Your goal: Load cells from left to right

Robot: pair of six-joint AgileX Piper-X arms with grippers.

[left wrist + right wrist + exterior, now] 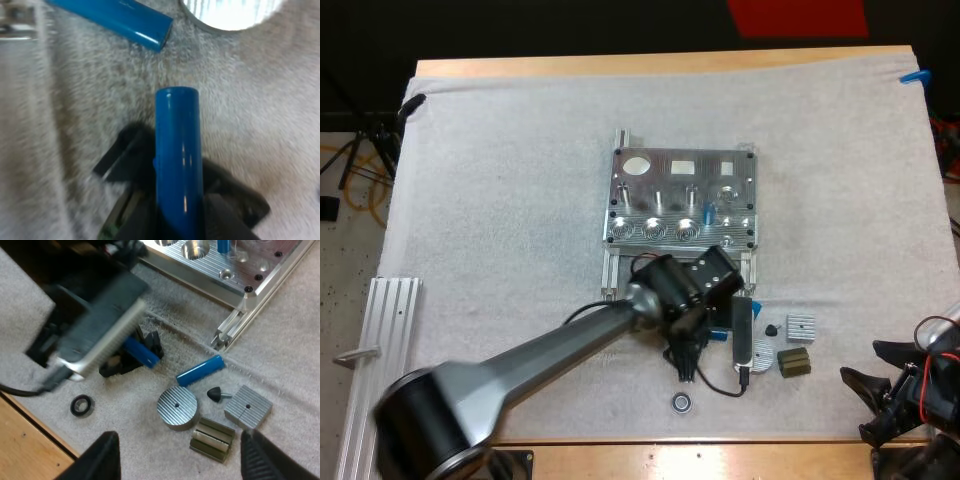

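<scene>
Bright, even light from above washes the mat (500,220), and shadows are soft and faint. The fixture (682,195) glints at its bores. Thin glare streaks run down the cell (179,165) in the left gripper (180,205), with the mat around it smeared. In the right wrist view the left arm (95,315) is blurred. The fingers (107,457) of the right gripper (179,455) are out of focus.

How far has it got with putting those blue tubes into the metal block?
One blue cell already stands in the fixture. The left jaws grip a second cell. A third cell lies loose on the mat, and several sockets look empty.
</scene>
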